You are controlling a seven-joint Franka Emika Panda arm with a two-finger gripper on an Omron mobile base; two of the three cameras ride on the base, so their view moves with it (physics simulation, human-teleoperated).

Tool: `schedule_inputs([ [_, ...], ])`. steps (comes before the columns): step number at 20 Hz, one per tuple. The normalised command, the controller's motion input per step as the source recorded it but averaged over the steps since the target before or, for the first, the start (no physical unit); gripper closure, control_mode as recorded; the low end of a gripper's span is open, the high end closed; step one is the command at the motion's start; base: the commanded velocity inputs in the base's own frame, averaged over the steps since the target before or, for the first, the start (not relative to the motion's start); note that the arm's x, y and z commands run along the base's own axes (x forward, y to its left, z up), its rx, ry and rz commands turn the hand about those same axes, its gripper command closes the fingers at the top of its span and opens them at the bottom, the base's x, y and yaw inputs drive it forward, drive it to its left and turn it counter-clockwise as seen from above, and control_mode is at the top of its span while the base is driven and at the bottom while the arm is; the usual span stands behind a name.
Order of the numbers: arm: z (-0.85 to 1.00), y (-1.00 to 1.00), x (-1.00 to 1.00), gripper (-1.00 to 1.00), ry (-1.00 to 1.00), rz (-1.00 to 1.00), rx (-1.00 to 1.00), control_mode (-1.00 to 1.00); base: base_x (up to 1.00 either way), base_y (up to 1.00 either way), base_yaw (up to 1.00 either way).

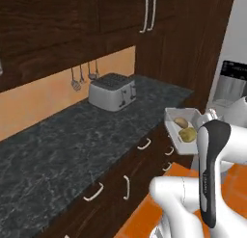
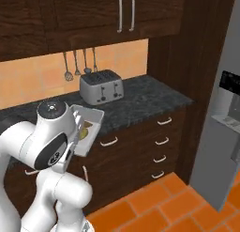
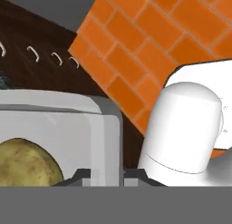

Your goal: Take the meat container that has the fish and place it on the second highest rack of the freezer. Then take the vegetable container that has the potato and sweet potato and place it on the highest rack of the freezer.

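Beside counter edge (image 1: pixel 120 136), pincer (image 3: pixel 107 173) clamped on vegetable container (image 1: pixel 179 131) wall; potato (image 1: pixel 181 122) inside, apparently tilted.

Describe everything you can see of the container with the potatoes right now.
The shallow white rectangular vegetable container looks like smooth plastic, with a raised rim and rounded corners. It is off the dark speckled stone counter, carried in the air in front of the dark wood drawers and tilted so its open side shows. Two brownish-yellow tubers lie inside. In the hand view the claw is shut on its wall, one dark fingertip on either side, with one tuber just inside.
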Motion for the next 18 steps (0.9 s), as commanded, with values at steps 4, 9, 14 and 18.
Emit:
schedule_inputs([
  [4,0.0,0.0,0.0,1.0,0.0,0.0,0.0,1.0,0.0,-1.0,-0.58],
  [9,0.0,0.0,0.0,1.0,0.0,0.0,0.0,1.0,0.01,-0.86,-0.76],
  [14,0.0,0.0,0.0,1.0,0.0,0.0,0.0,1.0,0.0,-0.38,-0.91],
  [18,0.0,0.0,0.0,1.0,0.0,0.0,0.0,1.0,0.56,0.04,-0.71],
])
